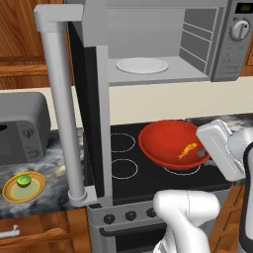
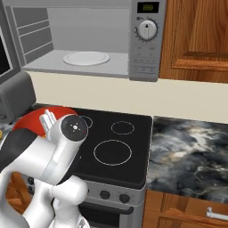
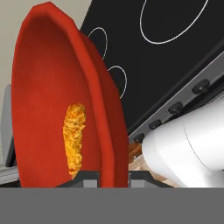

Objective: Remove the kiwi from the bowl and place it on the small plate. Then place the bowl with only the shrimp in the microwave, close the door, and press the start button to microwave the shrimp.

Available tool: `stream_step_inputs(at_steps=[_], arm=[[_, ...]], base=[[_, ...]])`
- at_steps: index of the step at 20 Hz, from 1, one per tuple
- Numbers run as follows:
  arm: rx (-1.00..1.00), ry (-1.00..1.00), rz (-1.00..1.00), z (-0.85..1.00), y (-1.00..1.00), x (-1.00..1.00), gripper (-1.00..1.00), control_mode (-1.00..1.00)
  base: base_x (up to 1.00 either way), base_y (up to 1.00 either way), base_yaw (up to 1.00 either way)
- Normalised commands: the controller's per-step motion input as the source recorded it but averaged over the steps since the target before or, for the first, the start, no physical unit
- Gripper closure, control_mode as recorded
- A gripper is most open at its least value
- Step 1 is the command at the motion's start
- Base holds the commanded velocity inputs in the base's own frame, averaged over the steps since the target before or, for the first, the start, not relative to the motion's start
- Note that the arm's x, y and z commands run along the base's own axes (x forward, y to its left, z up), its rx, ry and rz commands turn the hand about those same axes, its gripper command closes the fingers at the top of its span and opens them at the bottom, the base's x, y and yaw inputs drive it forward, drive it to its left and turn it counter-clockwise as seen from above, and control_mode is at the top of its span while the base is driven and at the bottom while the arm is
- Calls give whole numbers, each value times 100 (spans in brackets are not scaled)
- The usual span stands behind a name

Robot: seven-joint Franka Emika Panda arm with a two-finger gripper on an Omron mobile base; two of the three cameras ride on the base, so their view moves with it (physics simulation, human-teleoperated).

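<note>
1. A dark stovetop (image 1: 148, 178) sits between marble counters, with the microwave (image 1: 163, 44) open above it and its door (image 1: 91, 113) swung wide to the left.
2. The bowl (image 1: 170, 143) hangs over the burners, its rim pinched in the gripper (image 3: 113, 175), one finger on each side of the wall in the hand view.
3. The shrimp (image 1: 188, 149) lies inside near that rim, its long axis running roughly along the rim.
4. The kiwi (image 1: 23, 180) already rests on the plate (image 1: 22, 188), left of the door.
5. Risks, as I judge them: a one-edge grip lets the bowl sag and spill the shrimp, or the bowl clips the door or cavity lip while rising.
</note>
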Motion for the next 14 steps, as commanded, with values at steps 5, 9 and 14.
stream_step_inputs(at_steps=[5,9,14], arm=[[7,-4,0,2,-2,0,100,-100],[11,-6,0,64,11,0,100,-100],[16,-6,-3,99,-7,0,100,-100]], base=[[0,-2,2],[0,0,0],[0,0,0]])
